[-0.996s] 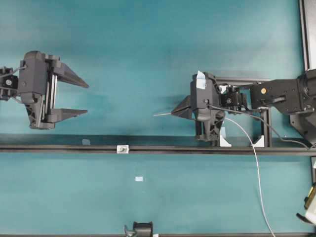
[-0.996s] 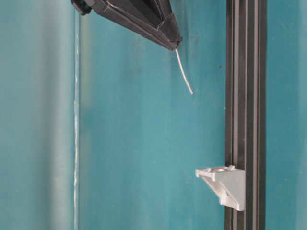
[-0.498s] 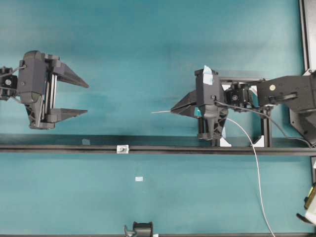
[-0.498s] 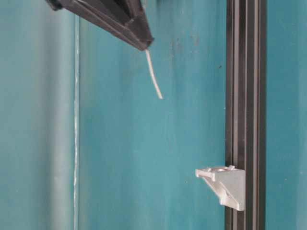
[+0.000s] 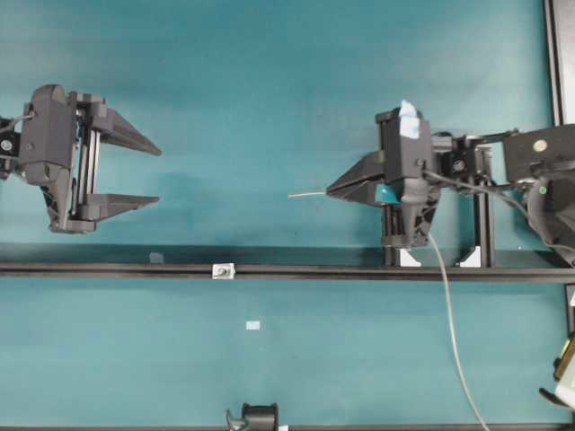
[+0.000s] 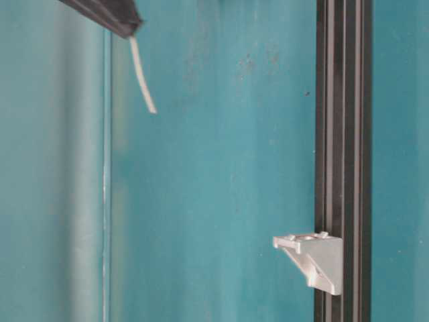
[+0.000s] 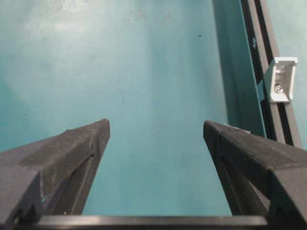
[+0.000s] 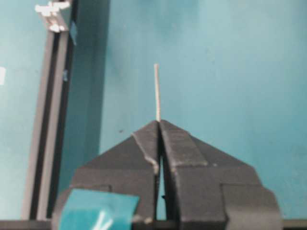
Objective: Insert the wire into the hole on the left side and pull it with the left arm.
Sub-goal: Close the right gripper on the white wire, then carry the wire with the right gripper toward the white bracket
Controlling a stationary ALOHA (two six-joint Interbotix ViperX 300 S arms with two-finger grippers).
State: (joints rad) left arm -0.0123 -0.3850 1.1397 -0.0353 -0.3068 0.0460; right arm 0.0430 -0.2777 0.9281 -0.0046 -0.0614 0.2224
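Note:
My right gripper [image 5: 331, 190] is shut on the wire [image 5: 308, 193], whose short, straight, pale tip sticks out to the left. The wire's tail [image 5: 452, 332] hangs down behind it. In the right wrist view the wire [image 8: 157, 91] pokes out past the shut right gripper [image 8: 159, 122]. The hole is in a small white-silver block [image 5: 222, 270] on the black rail, well left of and below the wire tip. My left gripper [image 5: 159, 176] stands open at the far left, above the rail, with nothing in it. In the left wrist view the left gripper [image 7: 156, 127] has the block [image 7: 280, 79] to its upper right.
A long black rail [image 5: 359, 272] crosses the teal table. Two white brackets [image 5: 409, 259] and a black frame stand under the right arm. A small white tag [image 5: 252, 325] lies below the rail. In the table-level view the block [image 6: 312, 258] juts from the rail [image 6: 342, 134].
My right gripper has moved right and slightly up with the wire, farther from the block. The left gripper has barely moved, still open.

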